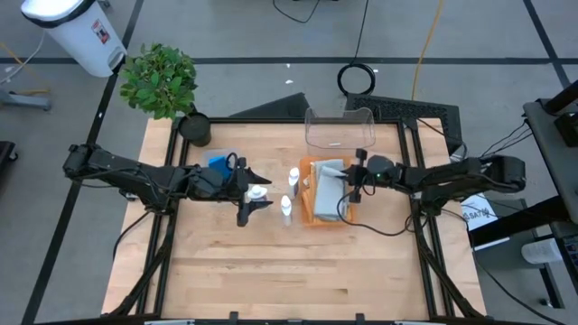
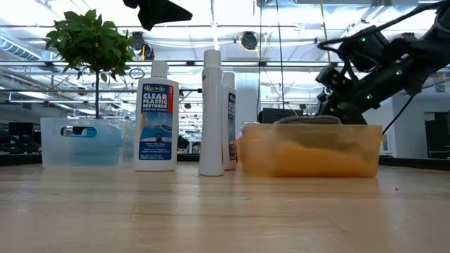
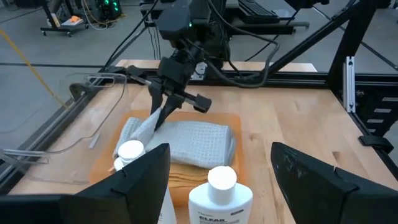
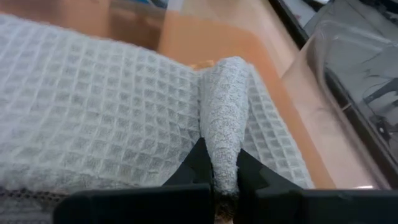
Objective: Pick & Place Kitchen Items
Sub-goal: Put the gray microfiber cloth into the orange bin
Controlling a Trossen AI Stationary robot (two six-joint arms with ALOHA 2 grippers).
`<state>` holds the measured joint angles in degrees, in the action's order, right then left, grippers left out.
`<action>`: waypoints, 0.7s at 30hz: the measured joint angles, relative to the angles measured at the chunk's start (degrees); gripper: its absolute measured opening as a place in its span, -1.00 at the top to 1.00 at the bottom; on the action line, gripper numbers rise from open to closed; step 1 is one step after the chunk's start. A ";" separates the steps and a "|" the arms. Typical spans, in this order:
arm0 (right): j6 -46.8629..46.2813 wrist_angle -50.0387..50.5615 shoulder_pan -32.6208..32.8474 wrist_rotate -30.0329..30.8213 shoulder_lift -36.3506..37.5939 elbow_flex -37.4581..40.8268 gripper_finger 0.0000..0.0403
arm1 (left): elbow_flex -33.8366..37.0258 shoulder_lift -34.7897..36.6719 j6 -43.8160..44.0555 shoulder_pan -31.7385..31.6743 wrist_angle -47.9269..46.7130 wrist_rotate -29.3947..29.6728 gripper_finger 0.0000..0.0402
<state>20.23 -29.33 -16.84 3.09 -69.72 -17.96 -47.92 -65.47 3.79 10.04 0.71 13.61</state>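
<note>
Right gripper (image 3: 163, 106): over the orange tray (image 1: 308, 217), fingers pinching a raised fold of the grey cloth (image 4: 93, 118)
Grey cloth: lies on top in the tray
Left gripper (image 1: 248, 194): fingers spread wide, above the white bottles (image 1: 286, 209)
Bottles: upright, just beside the tray

A: Table (image 1: 271, 271)?
B: Pale wood planks, smooth, matt, visible grain.

A: Cloth (image 4: 93, 124)?
B: Grey waffle weave, soft and rough, matt. The right gripper (image 4: 219, 169) pinches up a fold of it; fingers (image 4: 189, 167) are matt black plastic.

A: Tray (image 2: 309, 151) near the table's middle?
B: Orange translucent plastic, slight sheen.

A: Bottles (image 2: 156, 116)?
B: Glossy white plastic, smooth, printed blue labels, white caps.

A: Bins?
B: Clear plastic, glossy: one (image 1: 339, 126) at the far edge, one (image 2: 81, 140) with something blue inside.

A: Left gripper (image 3: 217, 180)?
B: Matt black.
</note>
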 joint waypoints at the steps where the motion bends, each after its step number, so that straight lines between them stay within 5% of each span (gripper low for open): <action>1: -0.04 -0.65 0.04 0.03 -0.78 0.00 0.99 | 0.00 0.00 0.00 0.00 0.00 0.00 -0.41; 8: -1.74 -3.42 0.04 0.06 -3.90 -0.15 0.99 | -0.02 0.00 0.20 0.00 0.02 0.00 -0.41; 21: -2.28 -1.35 0.04 0.17 1.39 0.02 0.95 | -0.02 0.00 1.23 0.00 -0.98 0.00 -0.41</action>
<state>17.95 -30.69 -16.80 3.27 -68.34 -17.93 -47.94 -65.47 5.03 10.04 -0.27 13.61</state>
